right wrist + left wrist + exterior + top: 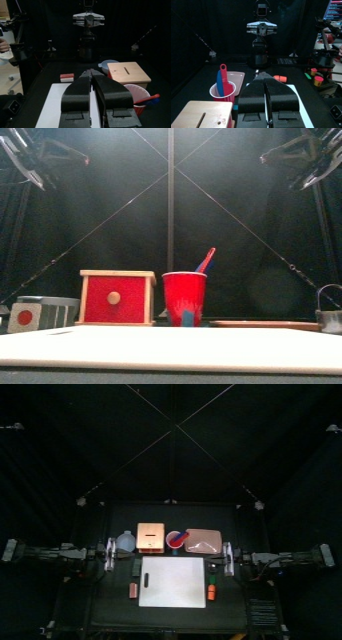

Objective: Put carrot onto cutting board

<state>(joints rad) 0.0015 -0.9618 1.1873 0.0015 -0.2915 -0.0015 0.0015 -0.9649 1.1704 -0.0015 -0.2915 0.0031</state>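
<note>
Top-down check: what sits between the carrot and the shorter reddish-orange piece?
The white cutting board fills that stretch. The top view shows the carrot beside one edge and the reddish-orange piece beside the opposite edge.

Two black arms, matte. Left gripper (266, 86): long black fingers, flat faces. Right gripper (95, 87): same. Silver-white wrist blocks behind fingers, thin cables.
</note>
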